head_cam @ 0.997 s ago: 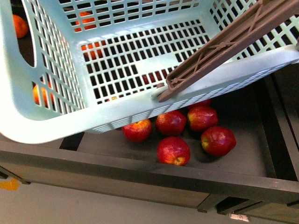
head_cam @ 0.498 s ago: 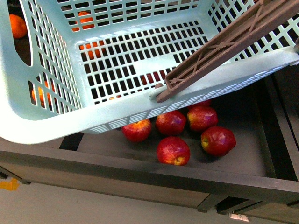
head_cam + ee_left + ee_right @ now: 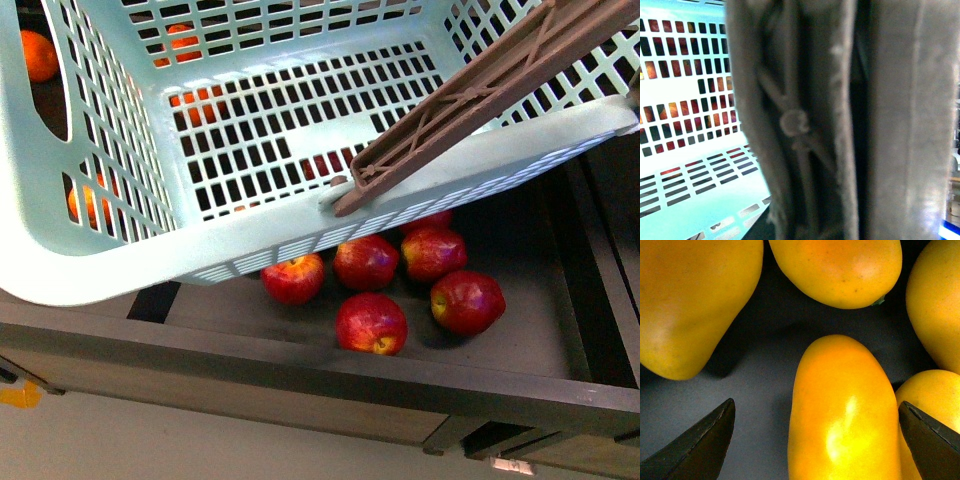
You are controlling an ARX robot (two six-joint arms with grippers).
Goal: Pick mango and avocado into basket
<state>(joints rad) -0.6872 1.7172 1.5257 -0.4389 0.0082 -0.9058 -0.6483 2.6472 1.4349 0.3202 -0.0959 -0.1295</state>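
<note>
The light teal basket [image 3: 250, 140] hangs tilted and empty across the upper front view, its brown handle [image 3: 470, 95] slanting over the right rim. My left gripper is shut on the basket; the handle [image 3: 805, 125] fills the left wrist view, blurred, and hides the jaws. The basket's wall [image 3: 690, 100] shows beside the handle. My right gripper [image 3: 817, 440] is open, its dark fingertips [image 3: 705, 440] on either side of a yellow mango [image 3: 840, 390] lying on a dark surface, apart from it. The avocado is out of view.
Other yellow mangoes [image 3: 690, 300] lie close around the one between the jaws. Several red fruits [image 3: 370, 322] sit in a dark shelf tray [image 3: 520, 340] below the basket. Orange fruits [image 3: 40, 52] show behind and through the basket's walls.
The basket has shifted slightly, its near rim a little higher and the handle end moved a touch. The red fruits have not moved.
</note>
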